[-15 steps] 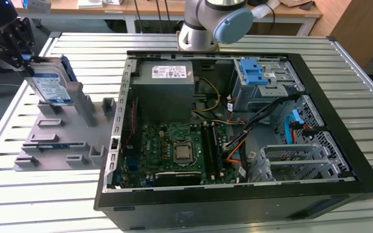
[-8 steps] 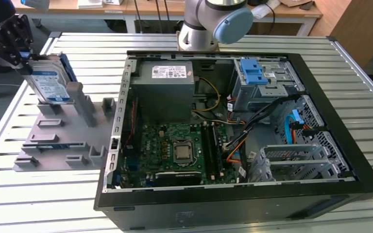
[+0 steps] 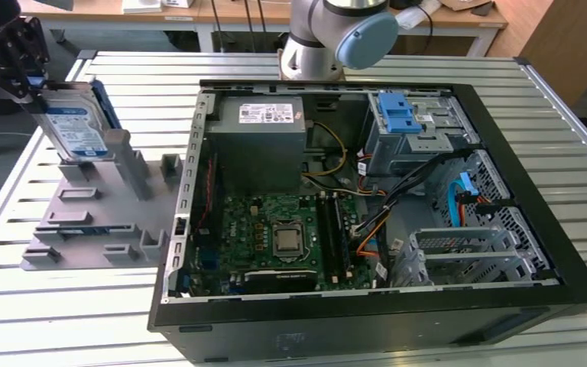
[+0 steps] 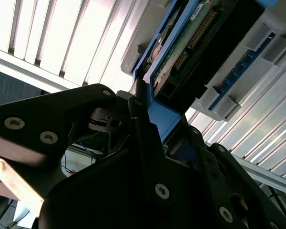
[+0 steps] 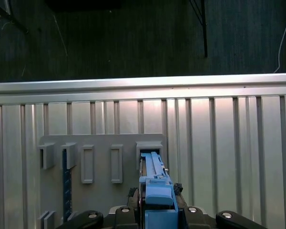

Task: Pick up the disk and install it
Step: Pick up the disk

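Disk (image 3: pixel 74 122), just one, upright at one grey rack (image 3: pixel 79 222), clamped by tool (image 3: pixel 30 76)

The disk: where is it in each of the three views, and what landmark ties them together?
Exterior view: the disk stands upright in the grey slotted holder at the exterior view's left, the gripper on its upper end.
First wrist view: the disk is edge-on, its blue bracket rising from a holder slot.
Second wrist view: the disk shows its green circuit board, beside the holder.
Shared landmark: the grey slotted holder.
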Controlling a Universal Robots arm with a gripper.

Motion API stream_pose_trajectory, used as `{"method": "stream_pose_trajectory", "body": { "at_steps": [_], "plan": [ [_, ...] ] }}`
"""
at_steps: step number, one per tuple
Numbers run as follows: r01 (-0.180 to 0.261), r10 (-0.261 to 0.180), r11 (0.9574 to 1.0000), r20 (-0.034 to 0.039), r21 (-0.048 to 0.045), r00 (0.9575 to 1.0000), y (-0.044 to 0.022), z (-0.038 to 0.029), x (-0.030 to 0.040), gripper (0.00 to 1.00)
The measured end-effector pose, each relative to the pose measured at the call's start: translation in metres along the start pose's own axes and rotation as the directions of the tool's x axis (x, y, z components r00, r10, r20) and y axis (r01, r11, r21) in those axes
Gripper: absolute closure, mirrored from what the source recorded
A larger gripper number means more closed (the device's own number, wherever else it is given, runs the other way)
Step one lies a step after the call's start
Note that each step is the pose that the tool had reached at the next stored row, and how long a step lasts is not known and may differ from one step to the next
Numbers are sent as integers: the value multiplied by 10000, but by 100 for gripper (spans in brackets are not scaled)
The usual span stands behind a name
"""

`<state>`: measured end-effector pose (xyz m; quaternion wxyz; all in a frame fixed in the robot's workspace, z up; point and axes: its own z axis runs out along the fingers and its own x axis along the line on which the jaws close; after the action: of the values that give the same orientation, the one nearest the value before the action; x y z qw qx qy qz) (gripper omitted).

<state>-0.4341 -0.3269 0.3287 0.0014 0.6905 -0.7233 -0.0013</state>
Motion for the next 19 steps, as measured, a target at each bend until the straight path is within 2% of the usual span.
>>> {"method": "stream_pose_trajectory", "body": {
  "at_steps": [10, 19],
  "plan": [
    [0, 0, 10000, -31, 0, 10000, 1, -114, -2, 64],
    [0, 0, 10000, -34, 1, 10000, 1, -126, -3, 64]
  ]
}}
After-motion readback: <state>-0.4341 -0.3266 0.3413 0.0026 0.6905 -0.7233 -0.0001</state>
